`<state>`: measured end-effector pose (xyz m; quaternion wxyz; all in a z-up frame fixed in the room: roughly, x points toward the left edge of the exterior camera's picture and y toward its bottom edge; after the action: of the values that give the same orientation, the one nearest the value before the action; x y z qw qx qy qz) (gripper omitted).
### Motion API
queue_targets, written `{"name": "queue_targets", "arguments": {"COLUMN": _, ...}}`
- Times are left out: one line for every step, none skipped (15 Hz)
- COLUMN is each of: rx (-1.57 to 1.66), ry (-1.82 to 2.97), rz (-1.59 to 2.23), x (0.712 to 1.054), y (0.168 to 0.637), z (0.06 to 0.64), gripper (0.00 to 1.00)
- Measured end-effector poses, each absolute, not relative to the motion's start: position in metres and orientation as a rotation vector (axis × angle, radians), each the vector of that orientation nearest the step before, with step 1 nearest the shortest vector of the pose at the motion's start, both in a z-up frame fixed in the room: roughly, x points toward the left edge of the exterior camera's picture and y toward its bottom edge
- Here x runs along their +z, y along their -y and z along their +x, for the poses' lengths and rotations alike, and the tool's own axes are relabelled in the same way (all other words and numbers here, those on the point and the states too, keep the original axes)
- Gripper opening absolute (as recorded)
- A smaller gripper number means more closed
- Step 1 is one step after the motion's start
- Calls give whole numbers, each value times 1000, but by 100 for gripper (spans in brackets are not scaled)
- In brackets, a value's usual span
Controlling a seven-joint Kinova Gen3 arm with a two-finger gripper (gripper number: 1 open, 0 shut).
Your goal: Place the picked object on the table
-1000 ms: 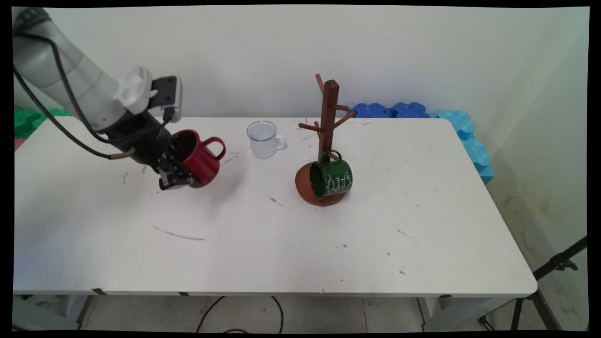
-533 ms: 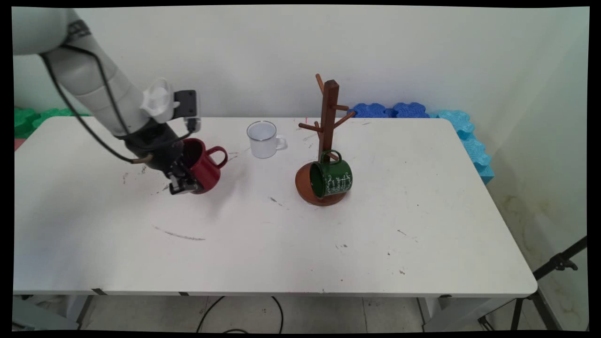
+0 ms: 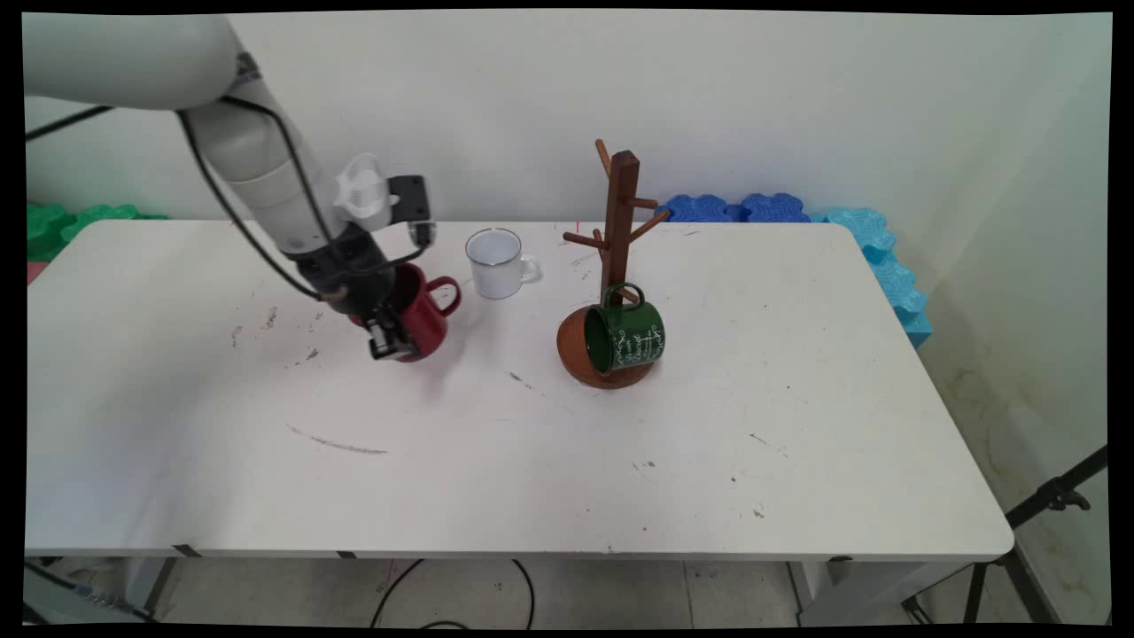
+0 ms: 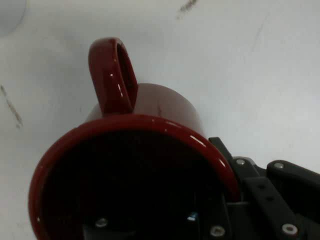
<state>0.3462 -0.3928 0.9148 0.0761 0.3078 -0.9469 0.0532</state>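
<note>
My gripper is shut on the rim of a dark red mug, one finger inside and one outside its wall. The mug hangs tilted just above the white table, handle pointing right toward the white enamel cup. In the hand view the red mug fills the lower frame, its open mouth toward the camera and its handle up, with the gripper clamped at the rim's lower right. To the right stands a brown wooden mug tree with a green mug hung on a low peg.
Blue foam blocks lie along the table's far right edge and green ones at the far left. A black tripod leg stands off the table's right side. Scuff marks dot the tabletop.
The arm has carried the red mug rightward and slightly away, closer to the white cup. The mug has turned more upright. The other mugs and the tree have stayed put.
</note>
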Motion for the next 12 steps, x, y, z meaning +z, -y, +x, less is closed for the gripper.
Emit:
{"name": "queue_targets", "arguments": {"rx": 158, "ry": 2836, "rz": 925, "x": 912, "y": 399, "z": 342, "gripper": 0}}
{"name": "queue_targets", "arguments": {"rx": 158, "ry": 2832, "rz": 926, "x": 909, "y": 404, "z": 339, "gripper": 0}}
{"name": "queue_targets", "arguments": {"rx": 158, "ry": 2827, "rz": 926, "x": 907, "y": 408, "z": 335, "gripper": 0}}
{"name": "queue_targets", "arguments": {"rx": 158, "ry": 2822, "rz": 925, "x": 904, "y": 415, "z": 331, "gripper": 0}}
{"name": "queue_targets", "arguments": {"rx": 159, "ry": 2818, "rz": 924, "x": 903, "y": 419, "z": 328, "gripper": 0}}
{"name": "queue_targets", "arguments": {"rx": 159, "ry": 2815, "rz": 923, "x": 901, "y": 424, "z": 325, "gripper": 0}}
{"name": "queue_targets", "arguments": {"rx": 160, "ry": 2811, "rz": 924, "x": 898, "y": 429, "z": 322, "gripper": 0}}
{"name": "queue_targets", "arguments": {"rx": 159, "ry": 2809, "rz": 926, "x": 897, "y": 434, "z": 319, "gripper": 0}}
{"name": "queue_targets", "arguments": {"rx": 158, "ry": 2808, "rz": 931, "x": 895, "y": 439, "z": 316, "gripper": 0}}
{"name": "queue_targets", "arguments": {"rx": 156, "ry": 2807, "rz": 937, "x": 893, "y": 444, "z": 314, "gripper": 0}}
{"name": "queue_targets", "arguments": {"rx": 153, "ry": 2808, "rz": 943, "x": 891, "y": 448, "z": 312, "gripper": 0}}
{"name": "queue_targets", "arguments": {"rx": 151, "ry": 2809, "rz": 951, "x": 889, "y": 453, "z": 311, "gripper": 0}}
